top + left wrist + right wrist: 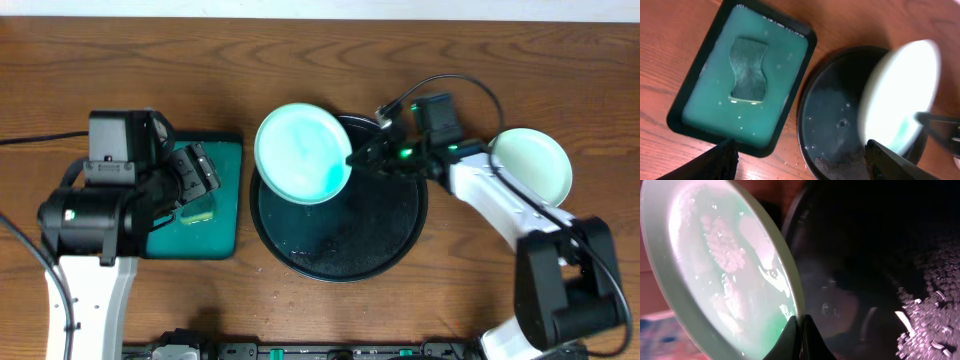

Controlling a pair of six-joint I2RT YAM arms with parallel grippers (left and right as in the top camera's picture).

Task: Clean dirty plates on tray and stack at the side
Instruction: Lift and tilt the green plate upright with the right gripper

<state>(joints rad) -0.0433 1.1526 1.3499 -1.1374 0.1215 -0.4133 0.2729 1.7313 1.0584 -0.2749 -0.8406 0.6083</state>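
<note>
The right claw [352, 160] is closed on the rim of a mint plate [300, 152], pinching its right edge between both fingertips. The plate is tilted, its face turned up and to the left, and it sits over the upper left part of the black tray [385, 235], overhanging the tray's rim on that side. Whether its lower edge touches the tray cannot be told. A teal-green smear covers the lower right of the plate's face, and the right wrist view shows wet streaks and droplets across it. The tray's floor is glossy and speckled with droplets and small crumbs.

A second plate [532, 165], also mint, lies flat on the desk [120, 60] to the right of the tray, partly hidden by the right arm.

The left claw [801, 150] is wide open and holds nothing. It hangs over the teal tray [225, 225], which lies on the desk just left of the black tray. A sponge [747, 70] with a pinched waist lies in the teal tray's wet, greenish basin, apart from the left claw's fingers.
</note>
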